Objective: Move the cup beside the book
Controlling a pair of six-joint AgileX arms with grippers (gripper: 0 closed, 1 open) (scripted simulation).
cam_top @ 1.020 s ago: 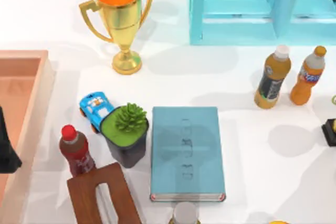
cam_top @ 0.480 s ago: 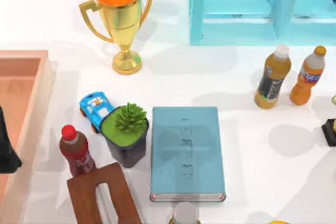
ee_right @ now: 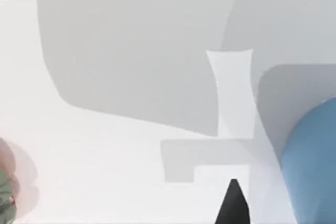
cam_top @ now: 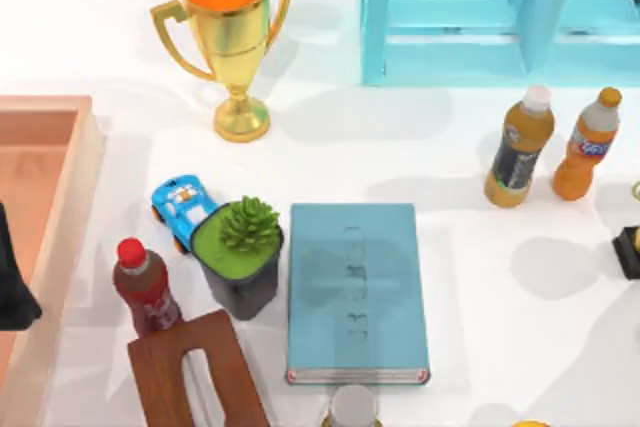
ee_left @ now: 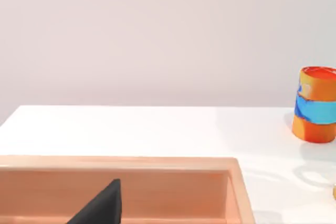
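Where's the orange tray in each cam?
Top view: tray at the table's left edge.
Left wrist view: tray nearest the camera, rim facing it.
Right wrist view: not in it; camera faces bare table.
Shared landmark: the white table.

A large flat teal-blue book (cam_top: 352, 292) lies mid-table, close to a black pot with a green plant (cam_top: 241, 259) on its left. A tall gold two-handled trophy (cam_top: 229, 39) stands behind; two orange bottles (cam_top: 519, 147) stand right.
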